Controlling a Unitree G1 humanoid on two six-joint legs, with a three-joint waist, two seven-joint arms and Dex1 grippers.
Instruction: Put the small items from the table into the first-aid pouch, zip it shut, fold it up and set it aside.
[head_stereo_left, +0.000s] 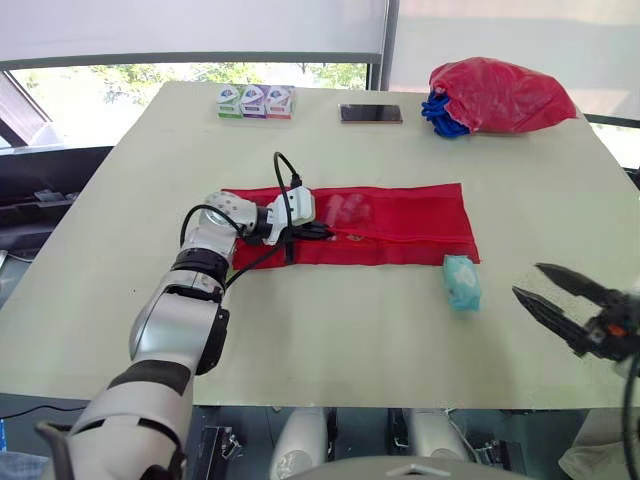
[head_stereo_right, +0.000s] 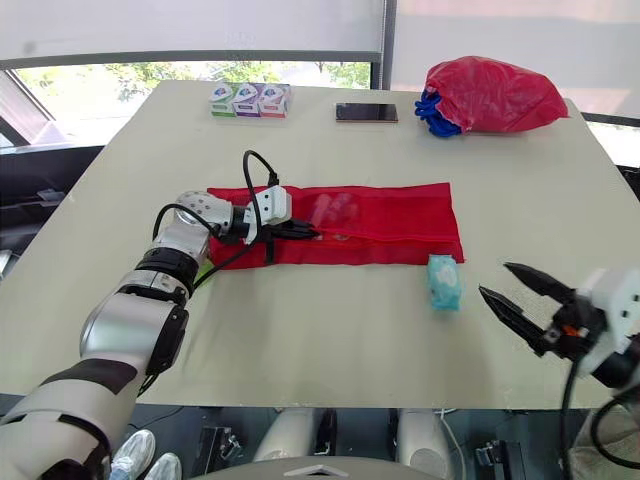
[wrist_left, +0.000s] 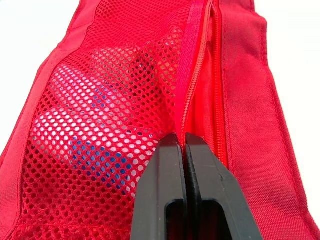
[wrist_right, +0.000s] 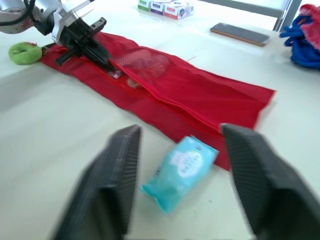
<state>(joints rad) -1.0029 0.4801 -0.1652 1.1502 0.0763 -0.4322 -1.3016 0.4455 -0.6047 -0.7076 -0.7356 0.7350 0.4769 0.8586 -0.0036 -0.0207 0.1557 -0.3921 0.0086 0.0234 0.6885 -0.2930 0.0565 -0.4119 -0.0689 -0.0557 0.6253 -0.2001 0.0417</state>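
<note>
Nearest of all, the right gripper (head_stereo_left: 526, 278) hangs over the table's (head_stereo_left: 330, 340) near right edge, its two black fingers spread wide and holding nothing. Just ahead of it lies one teal wipes packet (head_stereo_left: 461, 281), flat on the tabletop and close beside the near right corner of the first-aid pouch (head_stereo_left: 410, 225).

One pouch is here: a long red strip spread flat across the middle of the table, with a mesh panel and a zip running along its length. The left gripper (wrist_left: 181, 140) rests on its left part, fingers pressed together right at the zip line; whether they pinch the slider cannot be told. White and blue items show through the mesh, too blurred to count.

One green round thing (wrist_right: 22, 52) sits by the pouch's left end. Along the far edge stand three small boxes (head_stereo_left: 256, 101) in a row, one dark phone (head_stereo_left: 370, 113), and one bunched red bag (head_stereo_left: 500, 95) with blue fabric at its mouth.
</note>
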